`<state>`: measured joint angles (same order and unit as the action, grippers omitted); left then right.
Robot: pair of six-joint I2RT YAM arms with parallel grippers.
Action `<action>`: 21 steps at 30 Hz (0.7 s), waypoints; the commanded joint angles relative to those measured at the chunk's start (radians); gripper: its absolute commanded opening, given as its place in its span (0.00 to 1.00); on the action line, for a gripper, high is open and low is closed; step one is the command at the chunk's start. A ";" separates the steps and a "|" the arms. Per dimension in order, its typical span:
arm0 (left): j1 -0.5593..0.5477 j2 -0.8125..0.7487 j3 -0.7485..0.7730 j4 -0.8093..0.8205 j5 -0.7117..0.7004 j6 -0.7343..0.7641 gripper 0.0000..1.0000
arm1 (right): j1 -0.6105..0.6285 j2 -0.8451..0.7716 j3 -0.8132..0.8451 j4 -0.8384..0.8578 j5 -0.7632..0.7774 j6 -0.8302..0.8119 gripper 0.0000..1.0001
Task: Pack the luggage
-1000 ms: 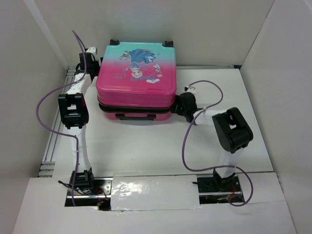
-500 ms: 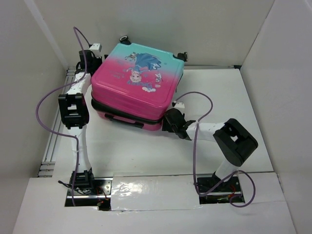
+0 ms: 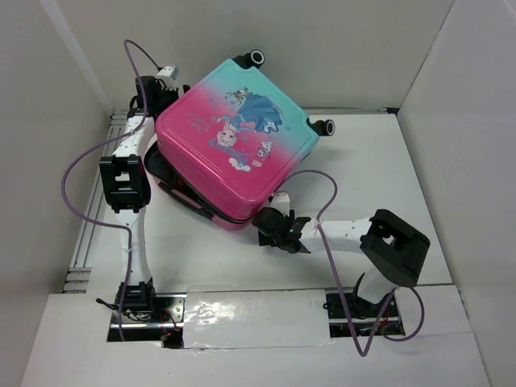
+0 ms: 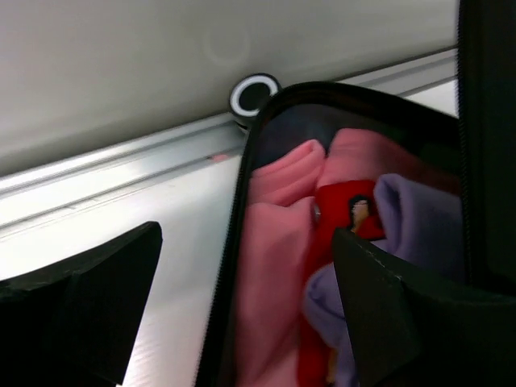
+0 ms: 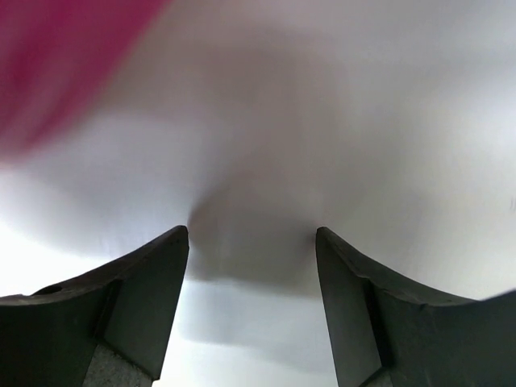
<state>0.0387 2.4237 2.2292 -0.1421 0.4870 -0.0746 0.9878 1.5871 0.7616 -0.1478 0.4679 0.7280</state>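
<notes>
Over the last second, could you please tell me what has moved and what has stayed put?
The suitcase has turned clockwise in the top view, its wheels swinging right and its near right corner coming towards the arms. The right tool, open, has moved nearer and leftward with that corner. The left tool stays at the suitcase's far left corner.

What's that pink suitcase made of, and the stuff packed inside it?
The luggage looks like hard, glossy plastic: its smooth shell keeps a rigid shape. The pink, red and purple clothes inside look like soft matte fabric, bunched in rounded folds.
</notes>
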 commanded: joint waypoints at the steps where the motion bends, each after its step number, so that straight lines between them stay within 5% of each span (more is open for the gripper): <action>1: -0.251 -0.005 -0.086 0.105 0.217 -0.261 0.99 | 0.182 -0.061 0.174 0.277 -0.287 -0.457 0.71; 4: -0.094 -0.050 -0.129 0.164 0.204 -0.434 0.99 | 0.183 -0.176 0.183 0.205 -0.287 -0.505 0.71; 12: 0.093 -0.294 -0.210 0.001 -0.126 -0.344 0.99 | 0.080 -0.449 0.267 0.102 -0.319 -0.653 0.79; 18: 0.160 -0.402 -0.215 -0.183 -0.410 -0.327 0.99 | -0.217 -0.391 0.444 0.097 -0.308 -0.659 0.84; 21: 0.200 -0.541 -0.382 -0.144 -0.441 -0.356 0.99 | -0.437 -0.316 0.514 0.108 -0.414 -0.647 0.84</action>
<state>0.1822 2.0006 1.9491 -0.2546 0.1581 -0.4206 0.6949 1.1992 1.2194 -0.0536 0.1265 0.1062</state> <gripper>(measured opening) 0.993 0.841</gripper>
